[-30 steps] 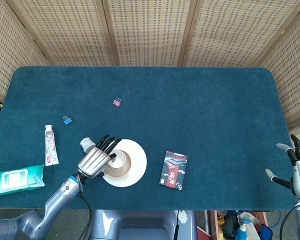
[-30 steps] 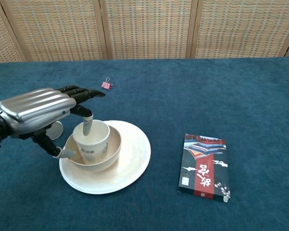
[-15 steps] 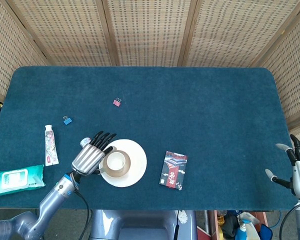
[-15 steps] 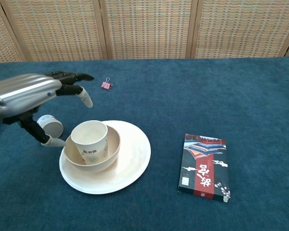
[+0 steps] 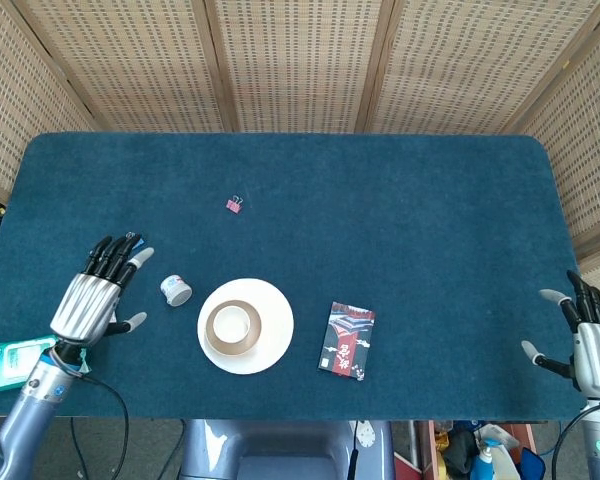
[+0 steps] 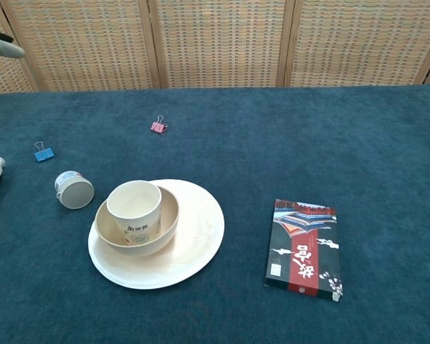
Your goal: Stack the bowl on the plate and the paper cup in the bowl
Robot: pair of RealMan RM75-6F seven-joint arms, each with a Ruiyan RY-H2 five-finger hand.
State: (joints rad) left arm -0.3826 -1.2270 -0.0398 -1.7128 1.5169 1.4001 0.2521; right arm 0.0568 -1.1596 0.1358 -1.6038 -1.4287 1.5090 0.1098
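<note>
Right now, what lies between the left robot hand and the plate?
In the head view, a small white jar lies on its side between the left robot hand and the plate.

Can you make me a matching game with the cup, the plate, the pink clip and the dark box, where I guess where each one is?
Things:
1. paper cup
2. plate
3. pink clip
4. dark box

Places:
A. under the bowl
B. inside the bowl
C. right of the plate
D. far behind the plate

Pairs: 1-B, 2-A, 3-D, 4-C
</note>
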